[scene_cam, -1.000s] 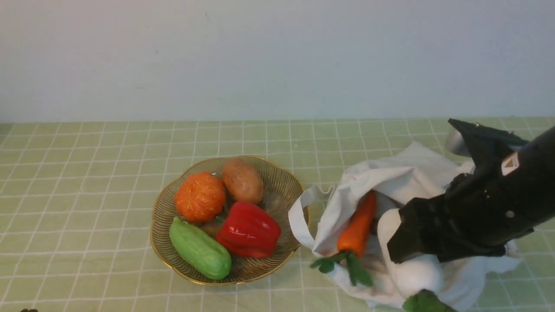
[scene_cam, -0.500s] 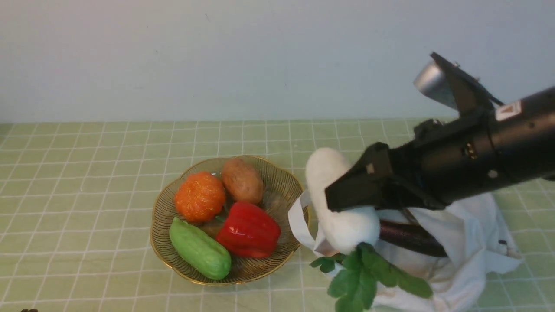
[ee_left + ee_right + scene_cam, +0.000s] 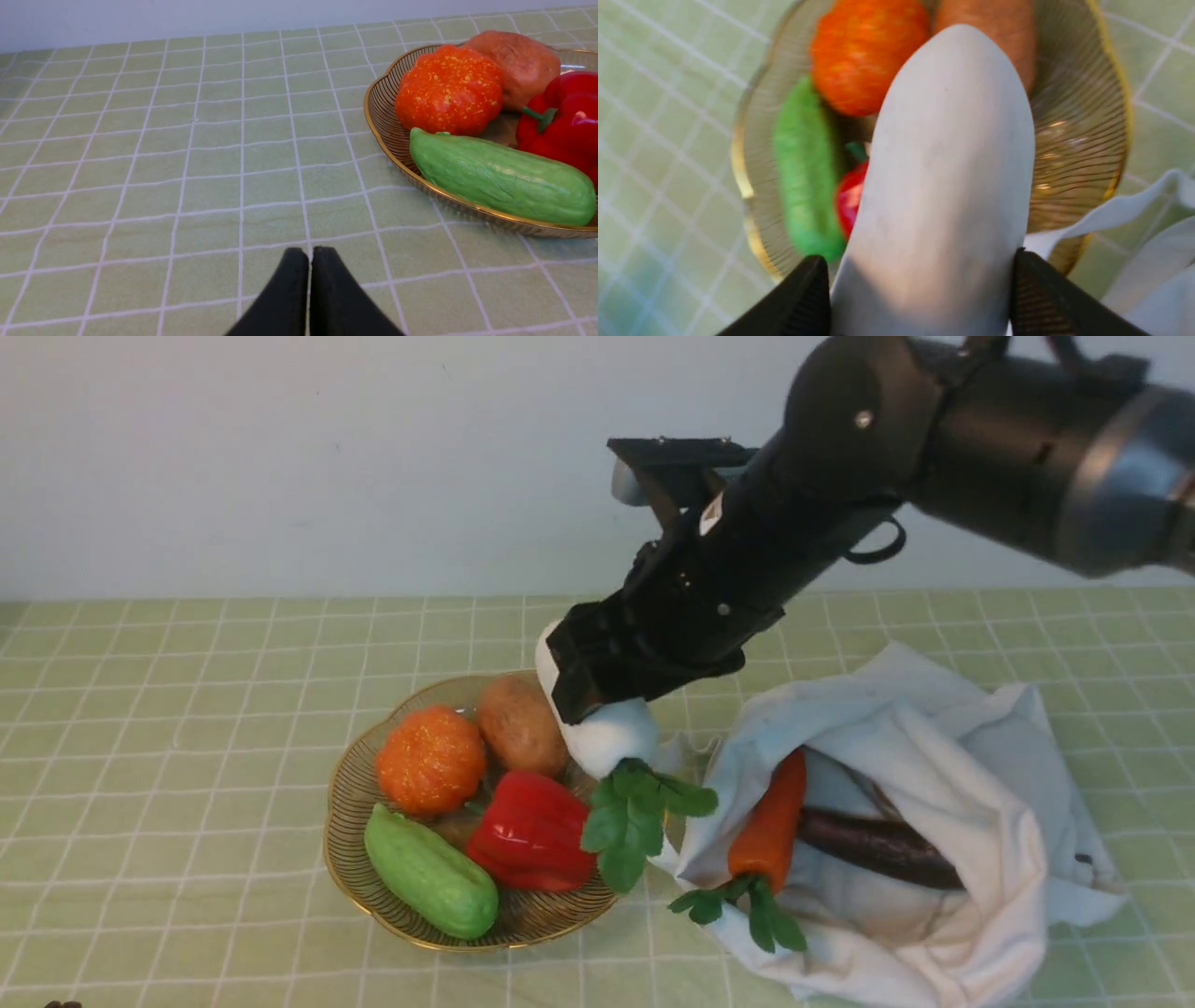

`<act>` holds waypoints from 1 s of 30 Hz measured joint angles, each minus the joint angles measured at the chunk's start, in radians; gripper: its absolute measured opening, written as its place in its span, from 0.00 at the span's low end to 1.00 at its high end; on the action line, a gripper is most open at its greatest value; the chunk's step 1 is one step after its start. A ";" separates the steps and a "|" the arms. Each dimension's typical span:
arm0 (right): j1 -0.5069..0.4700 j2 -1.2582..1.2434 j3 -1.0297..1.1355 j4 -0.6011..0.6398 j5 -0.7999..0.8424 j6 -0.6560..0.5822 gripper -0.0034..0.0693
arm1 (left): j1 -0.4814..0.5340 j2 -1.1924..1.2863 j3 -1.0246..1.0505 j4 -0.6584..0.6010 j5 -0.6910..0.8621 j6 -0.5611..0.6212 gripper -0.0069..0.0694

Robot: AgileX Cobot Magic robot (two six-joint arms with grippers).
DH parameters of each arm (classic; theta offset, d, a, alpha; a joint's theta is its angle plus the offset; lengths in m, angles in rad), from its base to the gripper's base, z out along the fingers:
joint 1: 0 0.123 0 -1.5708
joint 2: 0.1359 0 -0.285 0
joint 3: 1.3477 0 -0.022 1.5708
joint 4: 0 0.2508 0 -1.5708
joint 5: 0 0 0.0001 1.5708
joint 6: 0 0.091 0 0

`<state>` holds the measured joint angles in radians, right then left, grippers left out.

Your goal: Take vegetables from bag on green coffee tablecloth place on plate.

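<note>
My right gripper (image 3: 583, 686) is shut on the white radish (image 3: 611, 733), held above the right edge of the gold wire plate (image 3: 350, 803), its green leaves hanging over the rim. The right wrist view shows the radish (image 3: 948, 163) squeezed between both black fingers (image 3: 803, 294), the plate (image 3: 1083, 154) beneath. An orange carrot (image 3: 770, 826) and a dark purple aubergine (image 3: 878, 849) lie in the open off-white bag (image 3: 943, 756) on the green checked tablecloth (image 3: 187, 709). My left gripper (image 3: 309, 254) hovers shut over the cloth, left of the plate (image 3: 383, 130).
The plate holds an orange pumpkin (image 3: 431, 758), a brown potato (image 3: 523, 723), a red pepper (image 3: 532, 831) and a green cucumber (image 3: 429, 882). A pale wall stands behind the table.
My right gripper lifted the radish out of the bag and carried it up and left to the plate's edge. The gripper and radish moved away, uncovering the carrot and aubergine.
</note>
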<state>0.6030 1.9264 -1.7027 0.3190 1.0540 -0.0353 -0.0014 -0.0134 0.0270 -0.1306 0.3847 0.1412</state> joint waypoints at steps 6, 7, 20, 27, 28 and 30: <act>0.000 0.123 -0.095 -0.084 0.010 0.035 0.66 | 0.000 0.000 0.000 0.000 0.000 0.000 0.08; 0.000 0.135 -0.105 -0.087 0.010 0.035 0.66 | 0.000 0.000 0.000 0.000 0.000 0.000 0.08; 0.000 0.180 -0.125 -0.118 -0.017 0.047 0.87 | 0.000 0.000 0.000 0.000 0.000 0.000 0.08; 0.001 0.044 -0.125 -0.229 0.058 0.051 0.58 | 0.000 0.000 0.000 0.000 0.000 0.000 0.08; 0.001 0.003 -0.125 -0.254 0.077 0.051 0.45 | 0.000 0.000 0.000 0.000 0.000 0.000 0.08; 0.001 -0.089 -0.125 -0.291 0.105 0.054 0.26 | 0.000 0.000 0.000 0.000 0.000 0.000 0.08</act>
<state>0.6038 1.8370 -1.8279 0.0277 1.1592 0.0190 -0.0014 -0.0134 0.0270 -0.1306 0.3847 0.1412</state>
